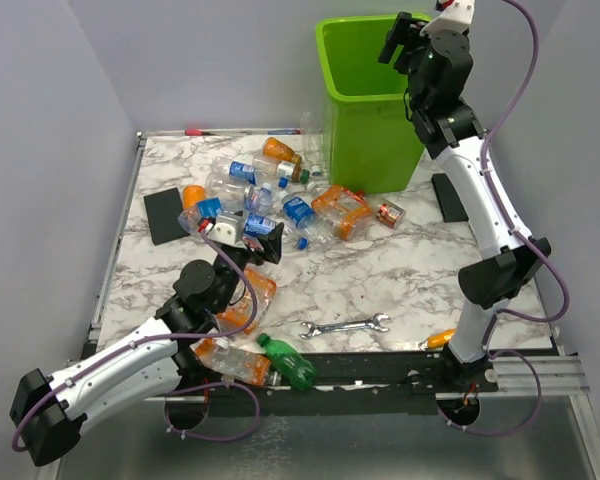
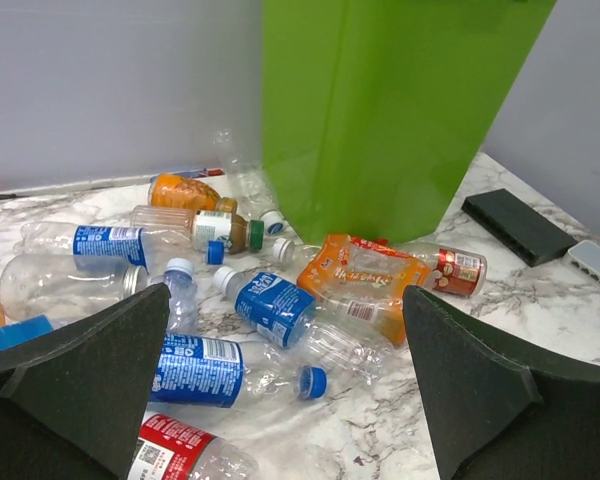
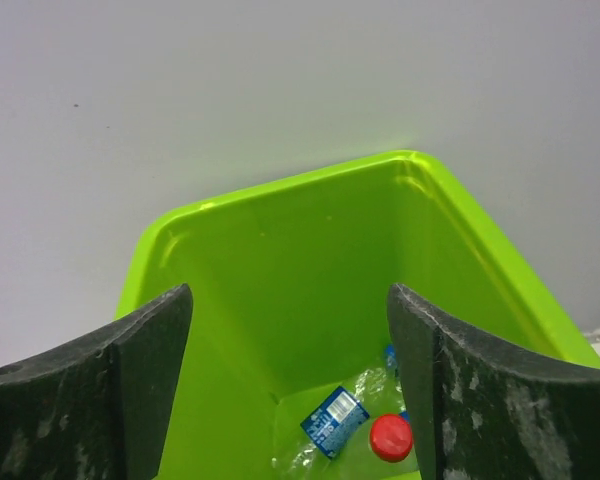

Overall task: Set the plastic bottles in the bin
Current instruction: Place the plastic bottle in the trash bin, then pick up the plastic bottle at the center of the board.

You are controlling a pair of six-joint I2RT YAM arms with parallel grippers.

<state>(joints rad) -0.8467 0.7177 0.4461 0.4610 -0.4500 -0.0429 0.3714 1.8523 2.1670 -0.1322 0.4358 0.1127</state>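
Note:
The lime-green bin (image 1: 365, 120) stands at the back of the table. My right gripper (image 1: 402, 42) is open and empty above its rim. In the right wrist view (image 3: 290, 400) it looks down into the bin (image 3: 300, 260), where a blue-labelled bottle (image 3: 332, 420) and a red cap (image 3: 391, 437) lie. Several bottles (image 1: 280, 195) lie scattered left of the bin. My left gripper (image 1: 245, 235) hovers open and empty over them. In the left wrist view (image 2: 280, 400) blue-labelled clear bottles (image 2: 270, 305) and a crushed orange bottle (image 2: 365, 280) lie between its fingers.
A green bottle (image 1: 288, 362) and a crushed orange-labelled one (image 1: 230, 358) lie at the near edge under my left arm. A silver wrench (image 1: 345, 326) and an orange-handled screwdriver (image 1: 438, 340) lie near the front. Black pads (image 1: 165, 215) (image 1: 448, 197) sit at left and right.

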